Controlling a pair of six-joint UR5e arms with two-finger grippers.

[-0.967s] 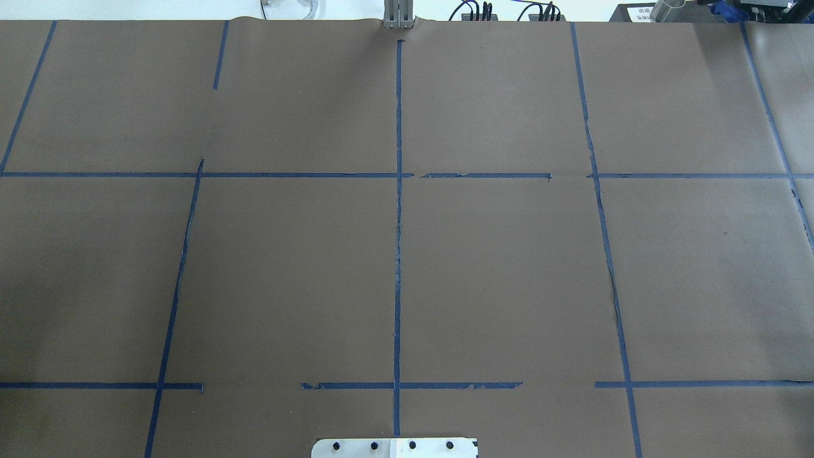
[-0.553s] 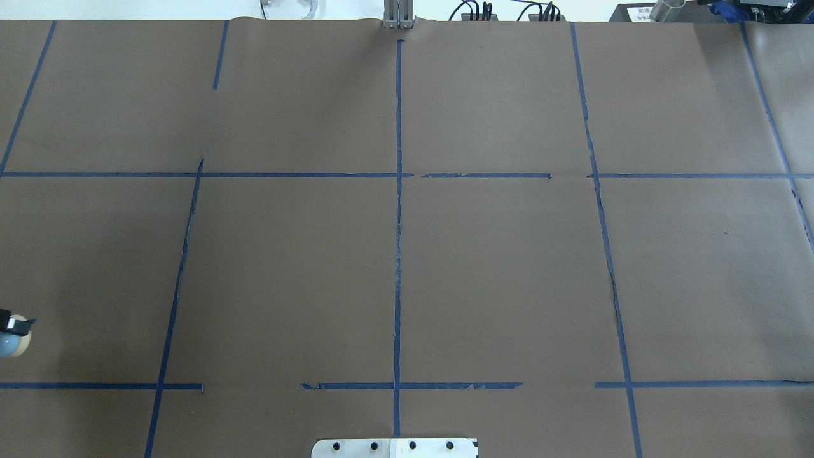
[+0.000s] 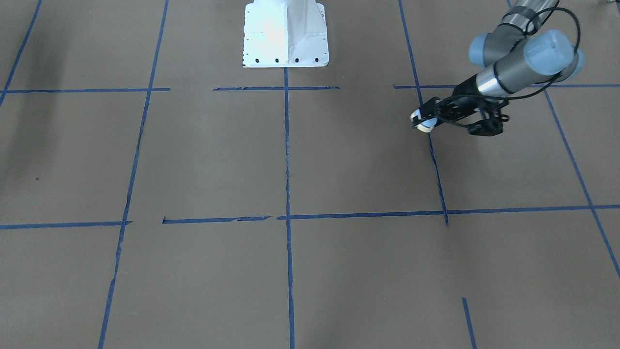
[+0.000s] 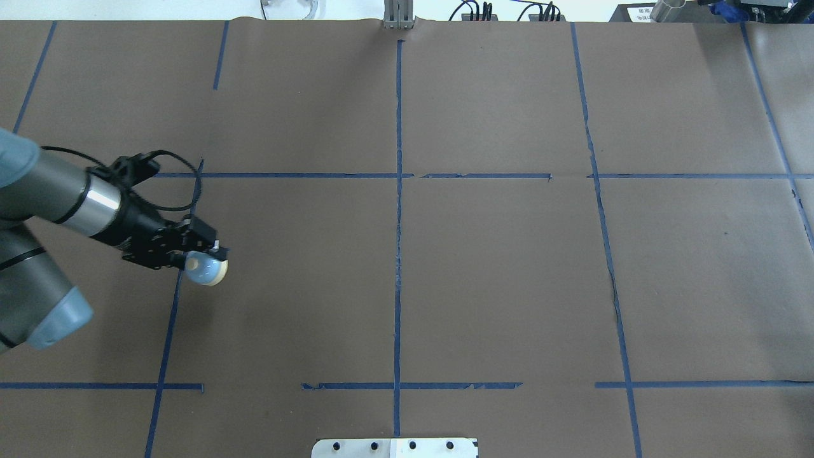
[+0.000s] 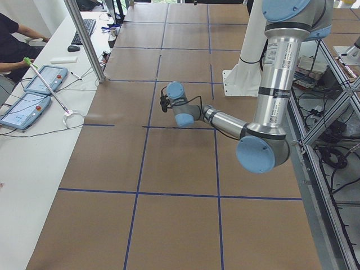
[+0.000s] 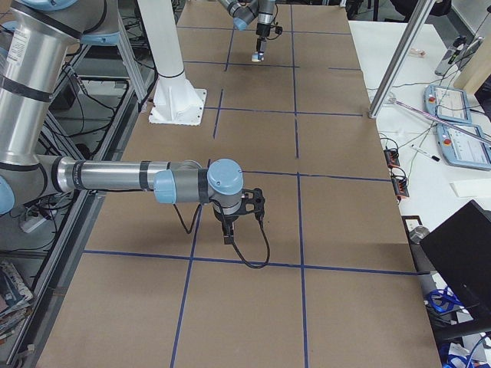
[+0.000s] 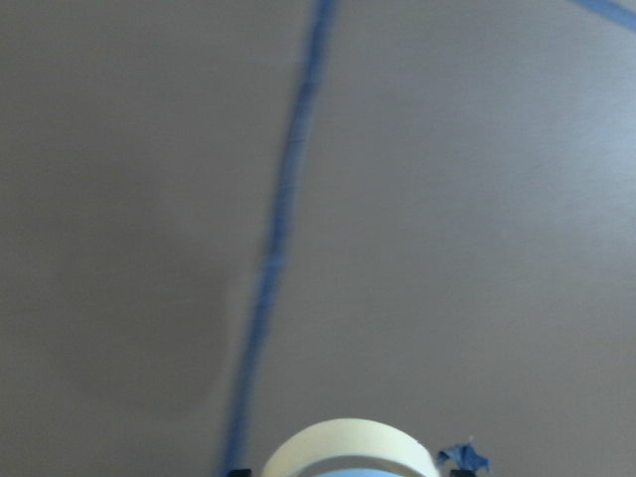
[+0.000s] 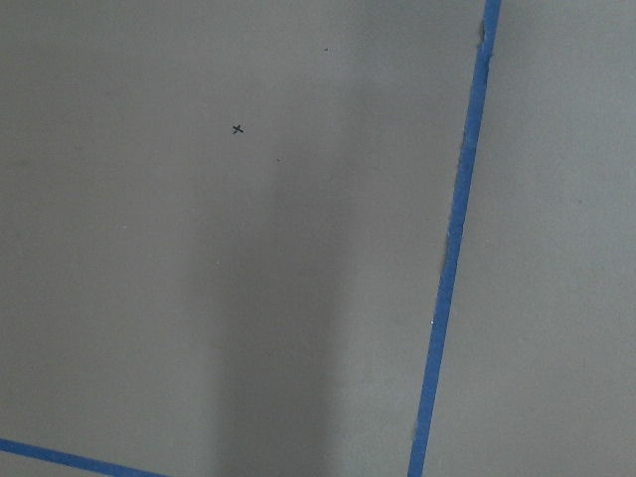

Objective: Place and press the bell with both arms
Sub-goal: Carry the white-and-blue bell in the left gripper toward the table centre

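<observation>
The light-blue bell (image 4: 205, 272) with its cream rim is held in my left gripper (image 4: 206, 259), which is shut on it above the brown paper, left of centre, over a blue tape line. The front-facing view shows the same grip (image 3: 422, 121) and the bell (image 3: 425, 127) tilted sideways. The bell's cream rim (image 7: 348, 455) fills the bottom edge of the left wrist view. My right gripper (image 6: 230, 228) shows only in the exterior right view, low over the paper with nothing seen in it; I cannot tell if it is open or shut.
Blue tape lines (image 4: 398, 210) split the brown paper into squares. The white pedestal (image 3: 286, 34) stands at the robot's side of the table. A side bench with tablets (image 5: 34, 90) and a metal post (image 5: 84, 39) border the far side.
My left arm has come into the overhead view from the left edge, carrying the bell rightward and farther onto the table. No right arm shows in any overhead frame.
</observation>
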